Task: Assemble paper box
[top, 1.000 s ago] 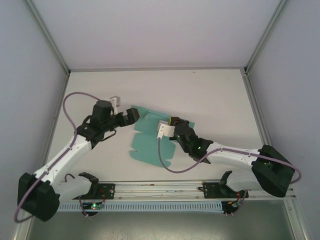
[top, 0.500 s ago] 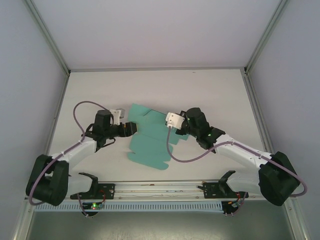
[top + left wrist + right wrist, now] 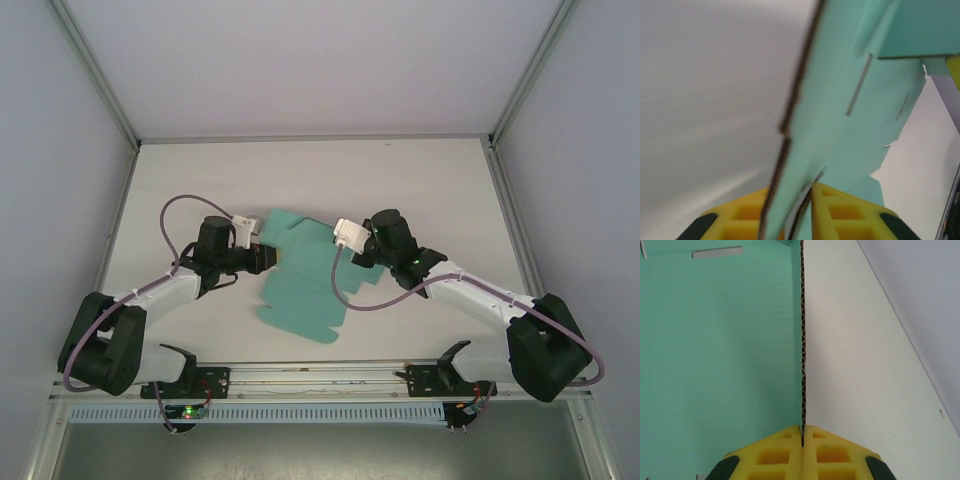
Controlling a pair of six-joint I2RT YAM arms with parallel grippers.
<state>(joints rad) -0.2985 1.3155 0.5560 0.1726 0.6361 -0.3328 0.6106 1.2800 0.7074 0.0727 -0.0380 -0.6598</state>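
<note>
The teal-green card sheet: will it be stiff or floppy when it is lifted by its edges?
Probably fairly stiff: the teal-green corrugated card sheet shows a fluted edge, running straight from the right end effector. Its slots and folds may let flaps hinge. Likely light, being thin.

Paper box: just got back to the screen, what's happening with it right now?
The right arm is holding the paper box, which is an open teal card sheet, not yet a box. The left gripper is closing its jaws on the sheet's left side, and the right gripper has its jaws shut on the right edge. The slots seen from the left wrist have no tabs in them, so assembly looks to be at an early stage.
</note>
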